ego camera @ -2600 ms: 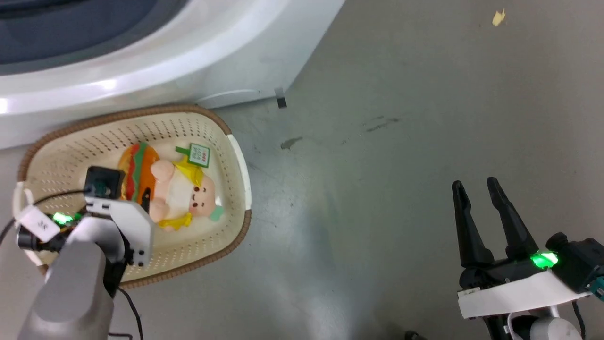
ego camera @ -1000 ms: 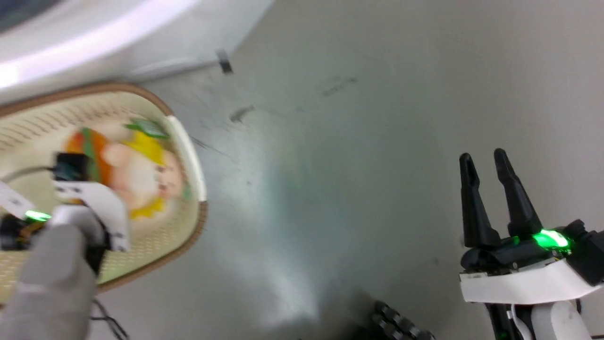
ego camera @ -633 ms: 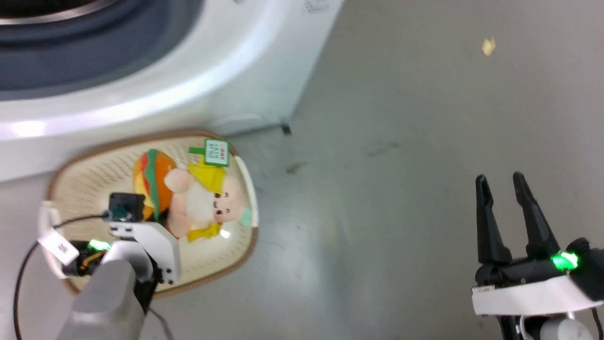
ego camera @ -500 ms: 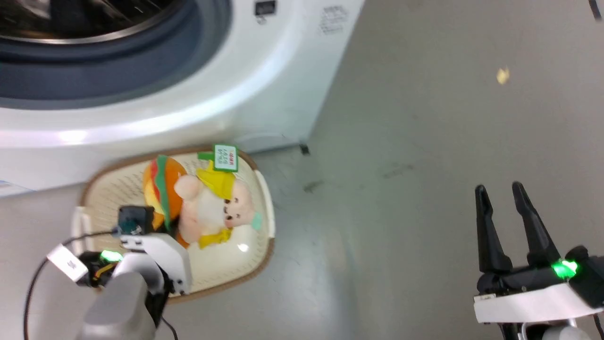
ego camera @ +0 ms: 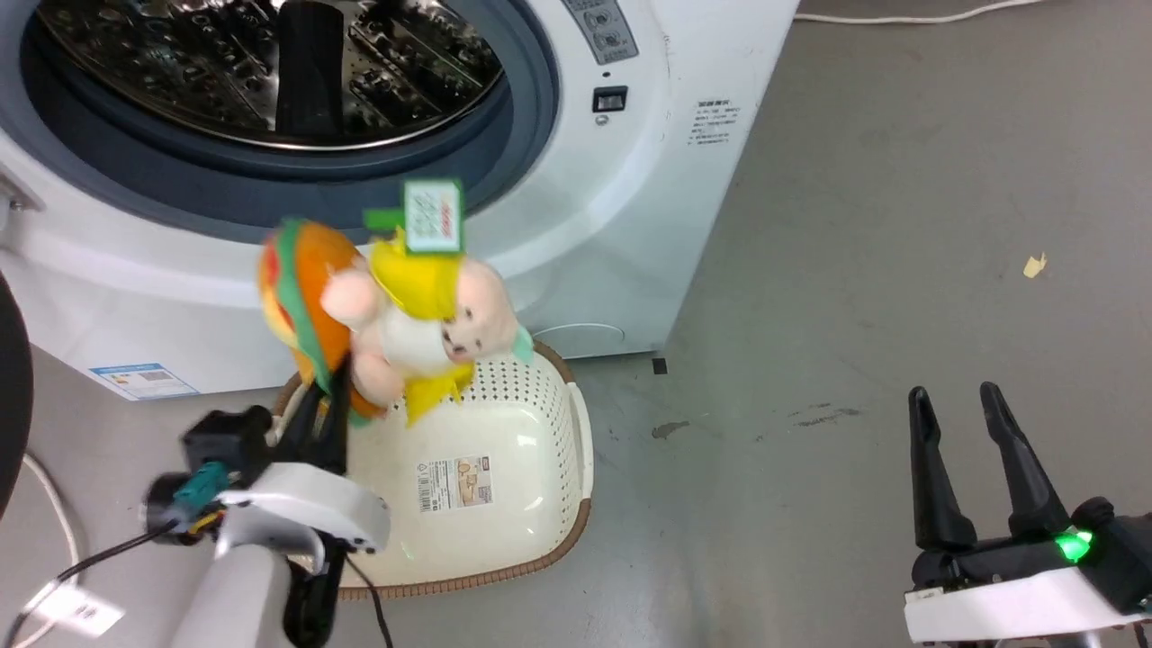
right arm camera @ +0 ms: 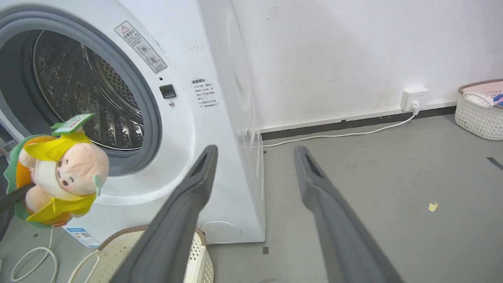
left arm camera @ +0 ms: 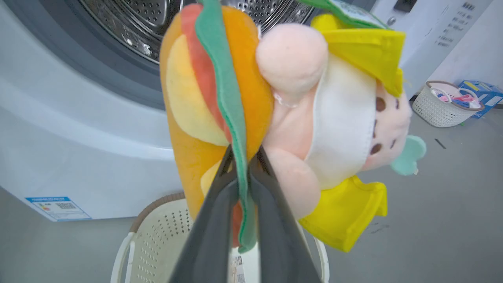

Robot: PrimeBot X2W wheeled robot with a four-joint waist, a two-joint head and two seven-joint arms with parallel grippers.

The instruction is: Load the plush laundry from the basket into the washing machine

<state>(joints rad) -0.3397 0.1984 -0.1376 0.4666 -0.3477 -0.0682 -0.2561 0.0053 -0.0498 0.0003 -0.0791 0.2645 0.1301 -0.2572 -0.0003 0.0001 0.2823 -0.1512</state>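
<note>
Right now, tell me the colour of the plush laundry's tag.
Green with a white printed panel; the tag shows best in the head view.

No full word legible at this size.
- Washing machine (right arm camera: 184, 129): warning sticker (right arm camera: 137, 41) on front, upper right of door ring; triangle with exclamation mark, lines beneath too small to read.
- Notice (right arm camera: 205, 93) beside black button: several printed lines, characters unreadable.
- Blue-edged label (ego camera: 144, 381) low on washer front: fine print, code square, unreadable.
- Basket (ego camera: 540, 432) bottom: sticker (ego camera: 454, 482) with barcode, small pictures, tiny print.
- Plush laundry (ego camera: 396, 306): green tag (ego camera: 433, 216), white panel, red and dark marks, blurred.
</note>
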